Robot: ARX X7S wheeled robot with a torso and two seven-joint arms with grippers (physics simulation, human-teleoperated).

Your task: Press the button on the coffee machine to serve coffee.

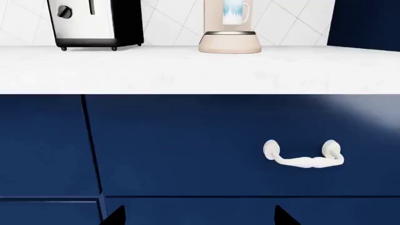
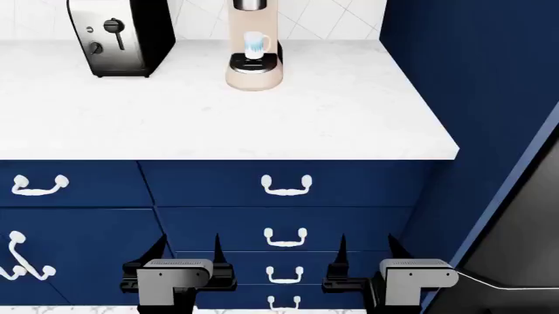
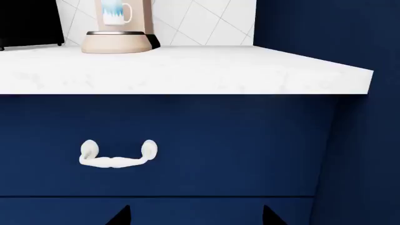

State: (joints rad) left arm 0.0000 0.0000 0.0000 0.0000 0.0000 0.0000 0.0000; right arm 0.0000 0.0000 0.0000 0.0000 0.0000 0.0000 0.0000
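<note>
The beige coffee machine (image 2: 254, 46) stands at the back of the white counter (image 2: 306, 118), with a white and blue mug (image 2: 256, 44) on its round black drip tray. Its button is not visible. It also shows in the left wrist view (image 1: 230, 28) and the right wrist view (image 3: 119, 26). My left gripper (image 2: 188, 252) is open and empty, low in front of the blue drawers. My right gripper (image 2: 365, 252) is open and empty beside it, equally low. Both are well below and in front of the counter edge.
A black-and-chrome toaster (image 2: 120, 36) stands at the counter's back left. Blue drawers with white handles (image 2: 287, 186) lie under the counter. A tall blue cabinet wall (image 2: 472, 98) bounds the counter on the right.
</note>
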